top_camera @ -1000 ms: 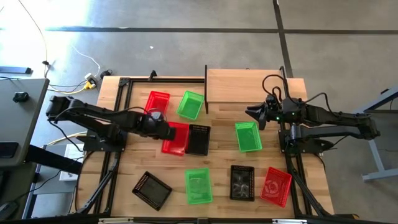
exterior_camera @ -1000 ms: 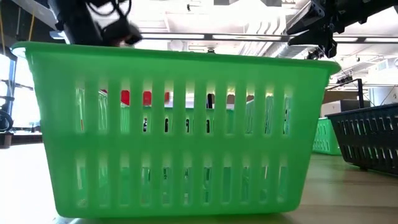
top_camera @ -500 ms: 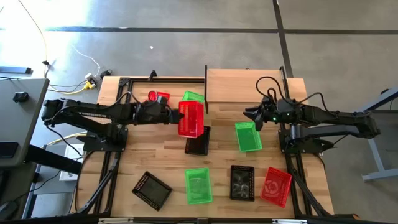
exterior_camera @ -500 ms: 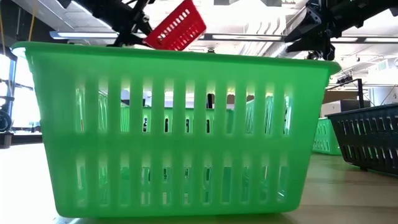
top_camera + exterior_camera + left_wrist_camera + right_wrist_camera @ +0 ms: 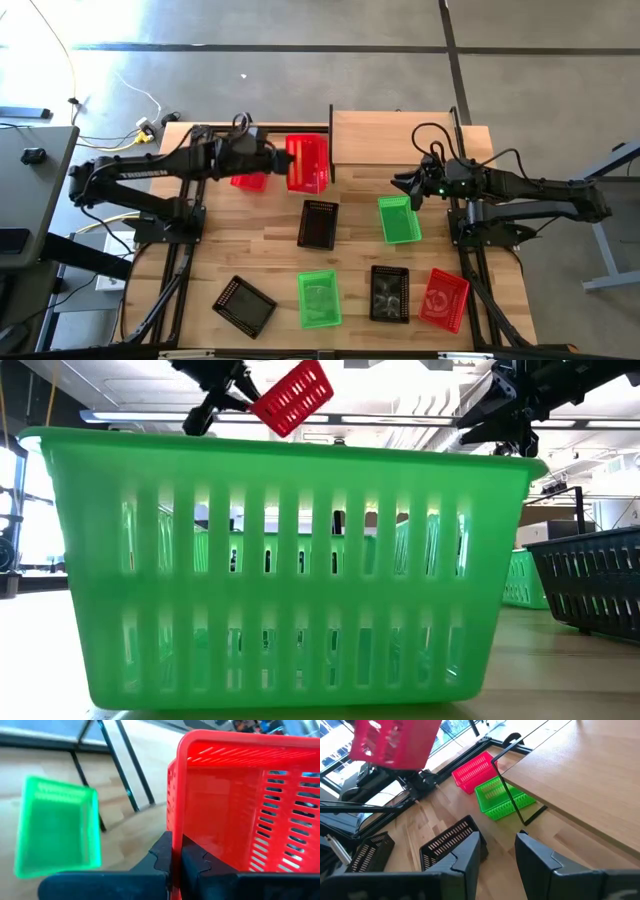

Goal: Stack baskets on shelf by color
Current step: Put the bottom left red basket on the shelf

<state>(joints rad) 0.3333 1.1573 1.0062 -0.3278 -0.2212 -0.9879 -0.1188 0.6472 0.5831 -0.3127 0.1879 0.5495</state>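
Observation:
My left gripper is shut on a red basket, held in the air just left of the shelf. In the low view this basket hangs tilted, high above the table. A second red basket and a green basket rest on their bottoms on the table by the shelf's black leg. My right gripper stands open above the table, near another green basket, with nothing between its fingers. My left gripper has the red basket by the rim of one wall. That wall is pinched between the two fingers, one finger outside and one inside the basket. The fingers come from the table's left, slanting slightly down. The basket is lifted clear and tipped.
On the table stand a black basket in the middle and, along the near edge, a black basket, a green one, a black one and a red one. The green one fills the low view.
My left gripper has risen and swung toward the table's far edge and the shelf, turning as it went. The red basket it holds has come up off the table from beside the black basket, is now clear of it and tipped. My right arm has kept still.

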